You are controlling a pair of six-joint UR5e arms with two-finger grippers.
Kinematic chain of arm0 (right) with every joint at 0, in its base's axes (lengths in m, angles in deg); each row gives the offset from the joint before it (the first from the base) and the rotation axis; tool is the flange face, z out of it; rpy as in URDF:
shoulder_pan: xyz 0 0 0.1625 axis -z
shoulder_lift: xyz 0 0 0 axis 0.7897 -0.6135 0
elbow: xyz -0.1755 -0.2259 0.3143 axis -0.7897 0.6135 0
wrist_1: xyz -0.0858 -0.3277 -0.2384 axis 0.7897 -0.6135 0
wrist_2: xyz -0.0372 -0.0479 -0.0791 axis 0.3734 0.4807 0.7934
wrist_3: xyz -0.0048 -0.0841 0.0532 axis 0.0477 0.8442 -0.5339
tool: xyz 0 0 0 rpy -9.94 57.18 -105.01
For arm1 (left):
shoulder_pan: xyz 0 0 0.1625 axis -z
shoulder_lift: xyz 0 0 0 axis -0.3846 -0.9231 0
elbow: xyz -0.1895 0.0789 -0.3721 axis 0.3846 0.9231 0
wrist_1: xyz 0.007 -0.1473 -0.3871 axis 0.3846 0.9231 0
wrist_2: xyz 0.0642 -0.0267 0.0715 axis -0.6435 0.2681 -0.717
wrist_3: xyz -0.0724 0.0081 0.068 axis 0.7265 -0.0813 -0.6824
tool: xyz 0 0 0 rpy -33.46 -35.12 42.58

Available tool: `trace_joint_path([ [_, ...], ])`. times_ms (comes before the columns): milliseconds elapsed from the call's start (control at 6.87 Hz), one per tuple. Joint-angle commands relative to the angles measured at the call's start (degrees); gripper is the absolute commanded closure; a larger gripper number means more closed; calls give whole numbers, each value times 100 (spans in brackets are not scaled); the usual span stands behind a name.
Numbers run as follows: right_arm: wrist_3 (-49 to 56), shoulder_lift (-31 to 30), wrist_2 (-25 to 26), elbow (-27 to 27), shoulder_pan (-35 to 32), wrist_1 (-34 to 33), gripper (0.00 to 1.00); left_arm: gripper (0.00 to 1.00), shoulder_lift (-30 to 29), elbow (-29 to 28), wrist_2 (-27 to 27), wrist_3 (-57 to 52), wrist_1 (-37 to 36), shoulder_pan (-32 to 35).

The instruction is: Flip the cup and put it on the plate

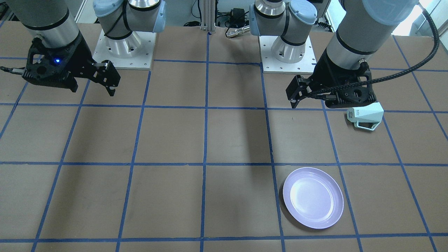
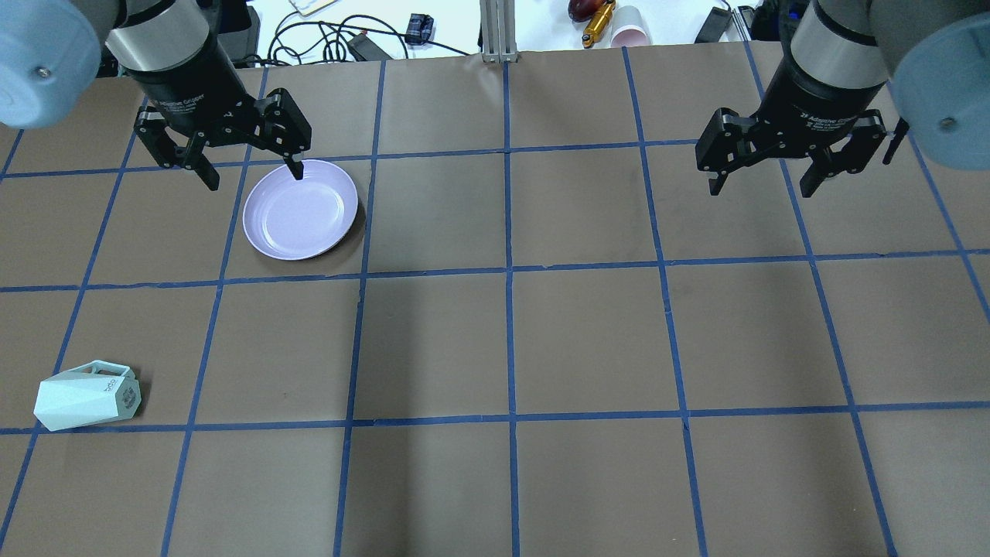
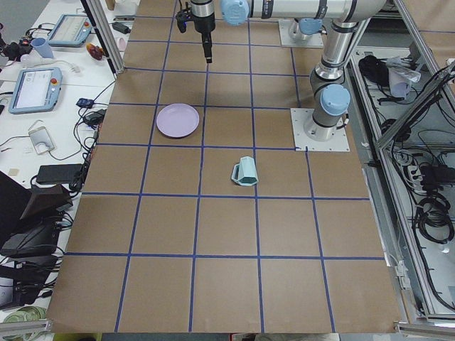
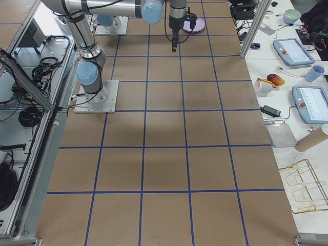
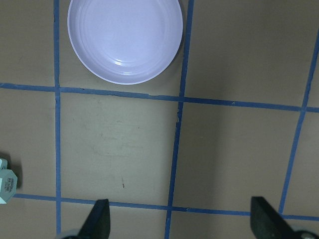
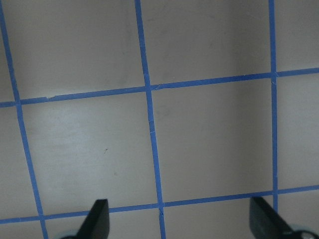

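Two UR5e arms hang over a brown bench (image 2: 588, 340) ruled into squares with blue tape (image 2: 506, 271). The mint-green faceted mug (image 2: 85, 396) lies tipped on its side near the bench's left end, on the robot's side. Its lettered base points toward the middle of the bench, and the side view shows its teal mouth facing outward. The glossy lavender plate (image 2: 300, 209) sits flat and right way up in a square farther out from the robot, well apart from the mug. The left gripper (image 2: 255, 179) hovers high above the bench with its jaws spread wide and pointing down. Its wrist camera shows the plate ahead of the fingertips (image 5: 99, 219) and a sliver of the mug at the picture's left edge. The right gripper (image 2: 762, 192) hangs at a similar height over the bench's other half, well away from both mug and plate. Its jaws are likewise wide apart, with only taped squares beneath them.
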Motion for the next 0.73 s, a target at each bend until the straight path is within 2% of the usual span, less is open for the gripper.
trace_joint_path([
  [0,0,0,0,0,0,0,0,0,9,0,-17,-1,0,1],
  [583,0,0,0,0,0,0,0,0,-17,17,-35,8,-35,-8],
])
